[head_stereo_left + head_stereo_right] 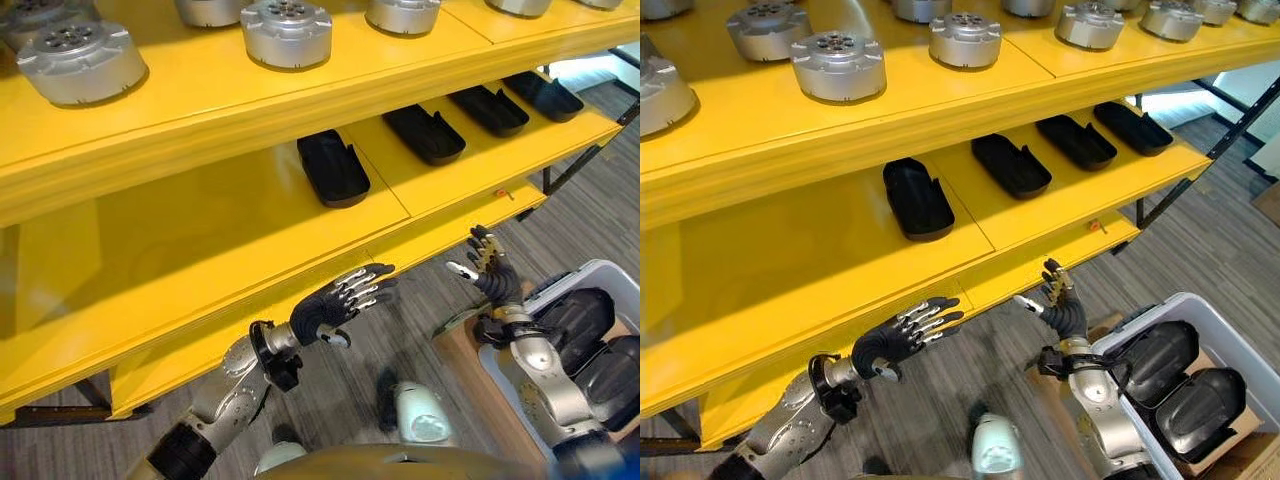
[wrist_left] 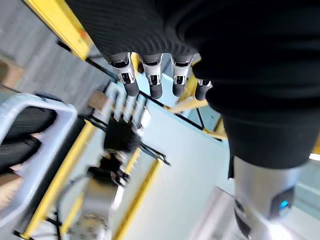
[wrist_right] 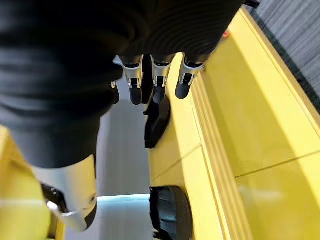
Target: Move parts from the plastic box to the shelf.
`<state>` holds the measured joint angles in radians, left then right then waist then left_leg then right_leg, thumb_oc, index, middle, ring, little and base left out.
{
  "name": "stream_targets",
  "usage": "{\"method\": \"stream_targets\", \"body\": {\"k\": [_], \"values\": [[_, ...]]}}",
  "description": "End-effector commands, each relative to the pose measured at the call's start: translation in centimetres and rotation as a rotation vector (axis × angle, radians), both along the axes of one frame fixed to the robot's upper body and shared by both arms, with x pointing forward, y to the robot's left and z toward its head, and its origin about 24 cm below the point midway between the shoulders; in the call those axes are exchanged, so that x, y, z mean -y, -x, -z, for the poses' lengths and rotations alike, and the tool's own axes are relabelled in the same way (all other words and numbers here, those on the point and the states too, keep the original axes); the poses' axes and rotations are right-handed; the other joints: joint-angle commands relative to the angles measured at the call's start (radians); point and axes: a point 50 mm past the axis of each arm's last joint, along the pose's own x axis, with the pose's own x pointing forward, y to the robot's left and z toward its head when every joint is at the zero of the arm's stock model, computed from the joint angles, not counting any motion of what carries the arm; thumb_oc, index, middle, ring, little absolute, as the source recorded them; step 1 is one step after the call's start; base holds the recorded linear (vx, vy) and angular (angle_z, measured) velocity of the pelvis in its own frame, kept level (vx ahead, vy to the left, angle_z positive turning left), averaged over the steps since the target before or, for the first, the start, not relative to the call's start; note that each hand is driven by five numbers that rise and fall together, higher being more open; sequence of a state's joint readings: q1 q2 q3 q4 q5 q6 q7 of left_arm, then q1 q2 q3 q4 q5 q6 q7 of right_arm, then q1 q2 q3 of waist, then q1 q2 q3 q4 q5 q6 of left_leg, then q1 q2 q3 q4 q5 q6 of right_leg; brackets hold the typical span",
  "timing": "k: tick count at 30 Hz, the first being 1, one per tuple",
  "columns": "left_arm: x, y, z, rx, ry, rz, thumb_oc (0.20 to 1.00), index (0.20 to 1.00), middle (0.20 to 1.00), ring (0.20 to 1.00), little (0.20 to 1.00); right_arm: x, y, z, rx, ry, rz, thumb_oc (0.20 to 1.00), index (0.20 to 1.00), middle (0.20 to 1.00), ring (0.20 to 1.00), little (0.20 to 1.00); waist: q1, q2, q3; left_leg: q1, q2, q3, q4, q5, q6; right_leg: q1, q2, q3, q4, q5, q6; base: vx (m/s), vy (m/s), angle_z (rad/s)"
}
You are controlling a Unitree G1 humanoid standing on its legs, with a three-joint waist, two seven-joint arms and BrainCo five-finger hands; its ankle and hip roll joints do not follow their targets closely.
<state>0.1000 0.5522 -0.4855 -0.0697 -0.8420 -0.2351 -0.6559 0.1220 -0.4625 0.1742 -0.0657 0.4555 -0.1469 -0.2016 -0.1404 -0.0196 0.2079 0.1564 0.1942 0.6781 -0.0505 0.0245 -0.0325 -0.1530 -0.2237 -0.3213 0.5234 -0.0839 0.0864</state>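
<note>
A yellow shelf spans most of the left eye view, running from lower left to upper right in three tiers. On the upper tier, along the top of the frame, stand round silver metal parts. On the middle tier, from centre to upper right, four black moulded parts lie in a row, each apart from its neighbour. At the lower right of the frame a pale plastic box sits on cardboard, and inside it lie more black parts, packed close together; how many is hard to tell, since the arm hides part of the box.

The left hand hangs in the lower middle of the frame, just below the front edge of the middle tier, its fingers straight and loosely spread, holding nothing. The right hand is raised right of centre, between the shelf edge and the plastic box, fingers extended and fanned apart, also empty. Neither hand touches the shelf.
</note>
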Motion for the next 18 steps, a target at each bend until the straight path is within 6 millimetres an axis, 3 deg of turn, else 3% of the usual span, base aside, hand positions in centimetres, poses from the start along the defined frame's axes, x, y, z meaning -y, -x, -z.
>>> {"method": "stream_targets", "body": {"k": [1,2,4,5,6,7,8,9,11,18], "values": [[-1.3,-1.1,-1.8,0.1,0.083,-0.145,1.0,1.0,1.0,1.0,1.0,-0.2,-1.6,-3.2,0.167,0.051,-0.036,1.0,1.0,1.0,1.0,1.0,0.011,-0.014,-0.04,-0.109,-0.086,-0.013,0.013,-0.022,0.082,0.242,0.01,-0.007,-0.098,0.069,0.06,-0.24,-0.131,-1.13],[-1.4,-1.1,-1.9,0.101,0.084,-0.151,1.0,1.0,1.0,1.0,1.0,-0.3,-1.7,-3.3,0.168,0.054,-0.039,1.0,1.0,1.0,1.0,1.0,0.013,-0.015,-0.04,-0.111,-0.084,-0.007,0.016,-0.021,0.081,0.246,0.014,-0.011,-0.103,0.064,0.057,-0.23,-0.206,-1.79],[-1.8,-1.3,-2.1,0.103,0.101,-0.192,1.0,1.0,1.0,1.0,1.0,-0.8,-2.3,-3.6,0.178,0.08,-0.056,1.0,1.0,1.0,1.0,1.0,0.044,-0.02,-0.039,-0.154,-0.048,0.036,0.055,0.001,0.062,0.295,0.035,-0.079,-0.184,-0.014,0.023,-0.16,-0.296,-1.79],[-1.9,-1.4,-2.2,0.099,0.104,-0.193,1.0,1.0,1.0,1.0,1.0,-0.9,-2.6,-3.7,0.176,0.087,-0.052,1.0,1.0,1.0,1.0,1.0,0.057,-0.023,-0.033,-0.18,-0.016,0.053,0.091,0.013,0.042,0.33,0.058,-0.104,-0.254,-0.063,0.003,-0.19,-0.574,-1.26],[-2.1,-1.3,-1.9,0.093,0.101,-0.202,1.0,1.0,1.0,1.0,1.0,-0.7,-2.8,-3.7,0.16,0.111,-0.04,1.0,1.0,1.0,1.0,1.0,0.075,-0.028,-0.019,-0.234,0.047,0.054,0.147,0.056,-0.007,0.375,0.084,-0.119,-0.361,-0.078,-0.022,-0.28,-0.694,-1.15],[-1.8,-1.4,-2.0,0.088,0.118,-0.195,1.0,1.0,1.0,1.0,1.0,0.1,-2.8,-3.8,0.138,0.135,0.004,1.0,1.0,1.0,1.0,1.0,0.062,-0.025,-0.013,-0.218,0.067,0.056,0.117,0.097,-0.042,0.371,0.108,-0.121,-0.43,-0.048,-0.027,-0.25,-0.546,-1.27],[-1.8,-1.4,-2.0,0.088,0.123,-0.194,1.0,1.0,1.0,1.0,1.0,0.2,-2.8,-3.8,0.136,0.137,0.007,1.0,1.0,1.0,1.0,1.0,0.061,-0.024,-0.012,-0.214,0.068,0.056,0.112,0.105,-0.046,0.37,0.11,-0.121,-0.435,-0.044,-0.027,-0.29,-0.491,-1.5],[-1.5,-1.1,-1.9,0.07,0.157,-0.17,1.0,1.0,1.0,1.0,1.0,1.5,-2.1,-3.9,0.138,0.183,0.072,1.0,1.0,1.0,1.0,1.0,0.029,-0.018,0.002,-0.186,0.088,0.053,0.069,0.172,-0.086,0.343,0.124,-0.102,-0.461,-0.013,-0.031,-0.17,-0.31,-1.16],[-1.4,-0.9,-1.5,0.065,0.148,-0.166,1.0,1.0,1.0,1.0,1.0,2.3,-1.7,-3.9,0.138,0.202,0.106,1.0,1.0,1.0,1.0,1.0,0.007,-0.015,0.009,-0.165,0.1,0.055,0.046,0.211,-0.111,0.331,0.135,-0.089,-0.469,-0.001,-0.036,-0.18,-0.298,-0.62],[-1.8,-0.5,-1.1,0.041,0.167,-0.207,1.0,1.0,1.0,1.0,1.0,5.0,-0.2,-3.6,0.112,0.272,0.242,1.0,1.0,1.0,1.0,1.0,-0.06,-0.006,0.009,-0.124,0.145,0.07,-0.008,0.257,-0.148,0.289,0.176,-0.052,-0.45,-0.014,-0.066,-0.11,-0.221,-0.35]]}}
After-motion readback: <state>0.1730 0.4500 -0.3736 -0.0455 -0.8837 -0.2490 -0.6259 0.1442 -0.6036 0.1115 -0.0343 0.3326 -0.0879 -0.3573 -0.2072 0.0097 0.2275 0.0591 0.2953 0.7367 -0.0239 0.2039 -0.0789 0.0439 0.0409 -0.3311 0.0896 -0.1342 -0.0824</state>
